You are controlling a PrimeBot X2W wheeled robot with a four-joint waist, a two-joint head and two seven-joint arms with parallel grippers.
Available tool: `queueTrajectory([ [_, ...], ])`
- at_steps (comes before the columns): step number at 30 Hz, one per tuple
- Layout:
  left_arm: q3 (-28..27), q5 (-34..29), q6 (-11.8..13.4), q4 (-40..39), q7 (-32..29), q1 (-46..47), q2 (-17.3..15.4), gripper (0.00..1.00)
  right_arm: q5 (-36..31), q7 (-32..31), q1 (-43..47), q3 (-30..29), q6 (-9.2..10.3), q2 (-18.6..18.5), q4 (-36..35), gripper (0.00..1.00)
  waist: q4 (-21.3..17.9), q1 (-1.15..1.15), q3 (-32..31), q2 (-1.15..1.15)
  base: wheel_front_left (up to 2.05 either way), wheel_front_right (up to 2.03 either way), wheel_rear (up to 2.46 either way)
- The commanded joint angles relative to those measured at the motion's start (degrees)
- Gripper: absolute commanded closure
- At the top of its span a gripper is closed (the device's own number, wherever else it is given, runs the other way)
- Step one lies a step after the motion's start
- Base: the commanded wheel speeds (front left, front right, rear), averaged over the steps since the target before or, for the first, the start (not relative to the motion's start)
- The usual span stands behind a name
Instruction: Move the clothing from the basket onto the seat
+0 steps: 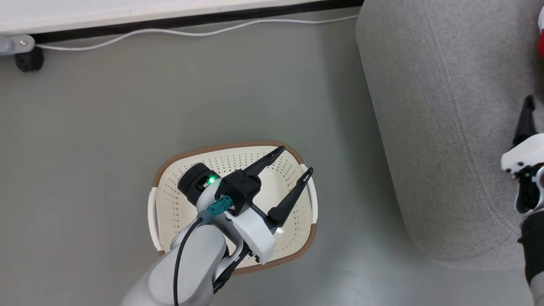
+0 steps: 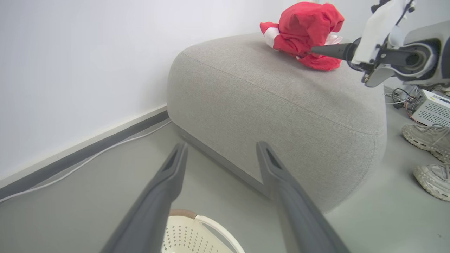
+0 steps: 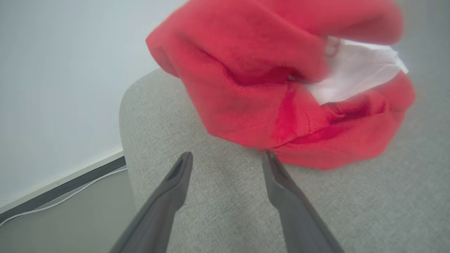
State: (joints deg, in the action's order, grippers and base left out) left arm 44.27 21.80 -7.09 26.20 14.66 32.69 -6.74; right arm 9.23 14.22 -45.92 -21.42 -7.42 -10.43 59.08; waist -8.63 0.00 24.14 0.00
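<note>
At the far left of the head view, a small black wheel (image 1: pixel 29 59) stands by the dark skirting strip of the white wall. From there a thin white cable (image 1: pixel 170 32) runs to the right along the smooth grey floor (image 1: pixel 85 148).

More to the right, in the lower middle, the cream plastic laundry basket (image 1: pixel 170 208) with perforated walls and a brown woven-look rim stands on the floor. The left gripper (image 1: pixel 297 159) hangs over it. Its two long dark fingers are spread wide with nothing between them, and they point up and to the right across the basket. In the left wrist view these fingers (image 2: pixel 165 189) stand on each side of one corner of the basket (image 2: pixel 182 235), with the seat beyond them.

Right of the basket, and apart from it, is the large light grey woven-fabric seat (image 1: pixel 437 127) with rounded corners and seams. The bright red soft clothing (image 2: pixel 306 31) with a white band lies in a crumpled heap on top of the seat, toward its far side. In the head view a bit of it shows at the right edge (image 1: pixel 541 44).

The right gripper (image 3: pixel 226 154) is low over the top of the seat. Its fingers are spread apart and hold nothing. One fingertip is at the lower edge of the red heap, but I cannot tell if it touches the cloth.

At the far right of the left wrist view, two pale sports shoes (image 2: pixel 425 140) of a person stand on the floor, near a white box (image 2: pixel 432 110) with wires.
</note>
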Motion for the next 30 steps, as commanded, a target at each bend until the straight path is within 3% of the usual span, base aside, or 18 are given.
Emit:
queueTrajectory([
  [1,-2.88,0.21,-0.39,-0.74,0.34,-1.12,-0.06,0.00,1.77,0.77,2.90,4.45,-0.07,-0.04,-3.18,0.00,1.04,0.00,-1.99,0.00,0.00,0.00,0.00],
  [8,-7.50,-0.56,-0.39,0.46,0.34,-3.77,0.72,0.00,6.03,0.77,7.07,12.42,-0.07,-0.11,-7.10,0.00,2.92,0.00,-5.75,0.00,0.00,0.00,0.00],
  [17,-17.92,-2.02,0.71,2.38,0.34,-8.41,1.30,0.00,9.55,0.77,11.50,21.07,-0.07,0.08,-14.28,0.00,6.27,0.00,-11.55,0.00,0.00,0.00,0.00],
  [30,-37.23,-5.45,4.53,1.53,0.34,-18.02,0.21,0.00,11.92,0.77,20.58,26.54,-0.07,1.19,-24.30,0.00,10.11,0.00,-20.10,0.00,0.00,0.00,0.00],
])
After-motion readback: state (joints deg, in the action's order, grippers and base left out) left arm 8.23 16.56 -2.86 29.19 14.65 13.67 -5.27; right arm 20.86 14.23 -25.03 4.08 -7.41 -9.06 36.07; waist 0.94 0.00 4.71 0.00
